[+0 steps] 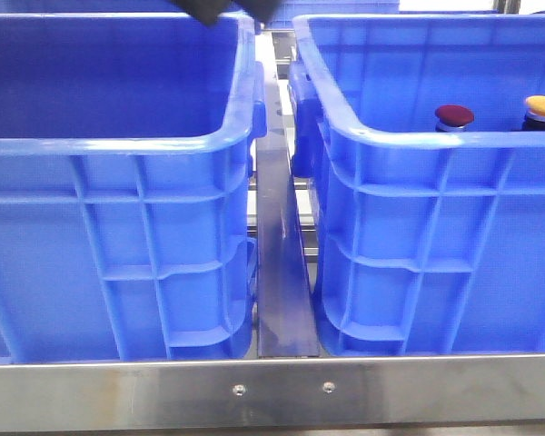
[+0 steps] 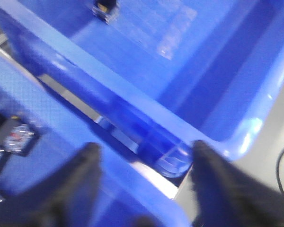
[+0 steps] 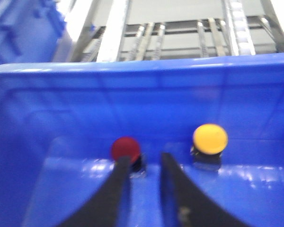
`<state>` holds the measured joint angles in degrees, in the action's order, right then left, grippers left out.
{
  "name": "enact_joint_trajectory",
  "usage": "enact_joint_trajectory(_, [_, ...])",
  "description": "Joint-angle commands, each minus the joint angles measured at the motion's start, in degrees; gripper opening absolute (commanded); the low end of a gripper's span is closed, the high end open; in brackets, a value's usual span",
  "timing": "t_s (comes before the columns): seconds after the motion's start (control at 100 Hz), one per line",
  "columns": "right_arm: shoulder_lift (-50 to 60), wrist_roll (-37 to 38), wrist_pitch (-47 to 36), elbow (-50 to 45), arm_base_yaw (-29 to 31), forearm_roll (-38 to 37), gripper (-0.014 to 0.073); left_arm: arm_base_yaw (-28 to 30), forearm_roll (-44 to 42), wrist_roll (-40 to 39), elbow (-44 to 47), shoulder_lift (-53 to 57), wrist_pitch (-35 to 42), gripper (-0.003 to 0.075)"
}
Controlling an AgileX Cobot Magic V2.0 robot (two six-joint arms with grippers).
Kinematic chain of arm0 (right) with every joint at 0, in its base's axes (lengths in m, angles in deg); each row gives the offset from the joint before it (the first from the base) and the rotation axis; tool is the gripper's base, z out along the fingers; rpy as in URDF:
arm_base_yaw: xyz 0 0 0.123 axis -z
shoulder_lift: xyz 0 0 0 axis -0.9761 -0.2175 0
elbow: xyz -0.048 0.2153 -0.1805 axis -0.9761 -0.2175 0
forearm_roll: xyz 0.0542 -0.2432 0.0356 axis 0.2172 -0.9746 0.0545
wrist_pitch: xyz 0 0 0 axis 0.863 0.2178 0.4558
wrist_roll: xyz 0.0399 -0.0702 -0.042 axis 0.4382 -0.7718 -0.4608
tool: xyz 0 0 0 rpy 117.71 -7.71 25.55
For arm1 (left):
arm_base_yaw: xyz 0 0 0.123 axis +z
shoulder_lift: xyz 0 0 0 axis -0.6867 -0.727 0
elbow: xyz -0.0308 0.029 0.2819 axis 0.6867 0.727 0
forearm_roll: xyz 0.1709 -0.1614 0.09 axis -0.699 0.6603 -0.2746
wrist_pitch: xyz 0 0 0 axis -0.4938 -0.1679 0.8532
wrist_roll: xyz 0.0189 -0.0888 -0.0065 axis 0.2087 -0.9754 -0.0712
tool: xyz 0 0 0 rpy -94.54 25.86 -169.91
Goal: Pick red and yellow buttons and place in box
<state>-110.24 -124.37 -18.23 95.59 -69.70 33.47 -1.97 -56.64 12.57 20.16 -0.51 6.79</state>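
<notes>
Two large bright blue ribbed plastic crates filled the front view, the left crate [image 1: 118, 236] and the right crate [image 1: 436, 245], standing side by side on a steel-framed bench [image 1: 272, 391] with a narrow metal strip [image 1: 282, 272] in the gap between them. I could not tell from these views which crate was meant as the box.

Both buttons stood upright inside the right crate, near its far wall and apart from each other: the dark red mushroom-cap button on a silver collar [image 3: 126, 148] and the yellow-orange mushroom-cap button on a black body [image 3: 210, 138].

Right gripper [image 3: 144, 163] hung above that crate, its dark fingers [image 3: 173, 177] narrowly parted and empty. One fingertip overlapped the red cap's edge; the gap itself sat just beside the button, between the two.

Left gripper [image 2: 144, 163] hovered over the seam between the crates, fingers [image 2: 80, 175] spread wide, holding nothing. Picture blurred. Small dark parts [image 2: 12, 137] lay on one crate floor beneath it, unidentifiable.

Risks, my judgement: the right fingers were off-centre and too narrow for the cap. Closing there would pinch air. The domed cap could slip out; a collar grip looked safer. Crate rims could catch either wrist on lift-out.
</notes>
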Motion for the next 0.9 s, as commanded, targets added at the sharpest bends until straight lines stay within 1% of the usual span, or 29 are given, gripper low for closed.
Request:
enact_joint_trajectory(0.0, [5.44,-0.73,1.07,-0.85,0.38,0.31,-0.0032,2.12,0.76,-0.68,-1.53,2.97,3.06,0.0132])
enact_joint_trajectory(0.04, [6.89,-0.73,1.8,-2.0,0.38,0.31,-0.0071,3.55,0.76,-0.68,-1.53,3.55,3.06,0.007])
enact_joint_trajectory(0.07, [8.33,-0.73,2.19,-2.72,0.38,0.31,-0.0102,4.56,0.76,-0.68,-1.53,3.96,3.06,0.0009])
enact_joint_trajectory(0.1, [9.44,-0.73,2.51,-3.41,0.38,0.31,-0.0106,5.57,0.65,-0.68,-1.53,4.38,3.06,-0.0019])
enact_joint_trajectory(0.33, [16.78,-0.73,2.66,-8.17,0.38,0.31,-0.0103,15.92,0.52,-0.68,-1.39,7.77,1.74,-0.002])
enact_joint_trajectory(0.43, [20.2,-0.73,2.31,-10.05,0.38,0.31,-0.0103,20.91,0.44,-0.72,0.07,10.46,1.99,-0.002])
enact_joint_trajectory(0.71, [29.2,-0.73,-0.91,-14.42,0.38,0.31,-0.0103,34.73,0.12,-0.72,9.81,22.87,6.18,-0.002])
enact_joint_trajectory(0.89, [32.81,-0.79,-2.57,-15.87,0.38,0.24,-0.0103,41.14,-0.04,-0.72,16.57,32.35,9.36,-0.002])
